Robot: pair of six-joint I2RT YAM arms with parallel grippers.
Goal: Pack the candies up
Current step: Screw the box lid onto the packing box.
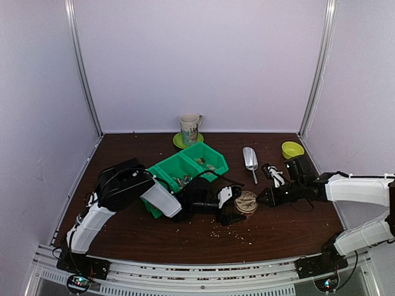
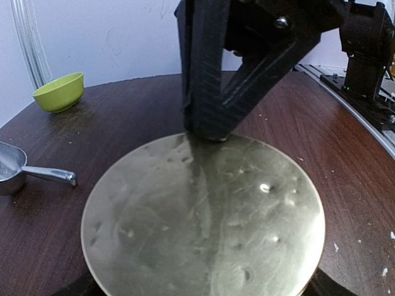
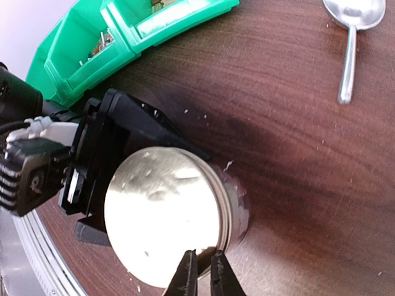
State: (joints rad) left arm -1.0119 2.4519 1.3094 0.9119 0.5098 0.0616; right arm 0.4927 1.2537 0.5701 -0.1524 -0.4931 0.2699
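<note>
The right pincer [image 3: 202,258], clenched empty, touches the lid [image 3: 163,209] rim just ahead of its tips, while the left pincer [image 1: 231,206] is closing on the jar [image 3: 236,203].

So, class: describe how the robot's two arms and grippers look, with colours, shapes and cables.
The left arm and right arm have smooth white shells over the long links and black blocks at the joints. Thin black cables loop beside them. The left gripper and right gripper are black, with flat, angular tapering fingers.
</note>
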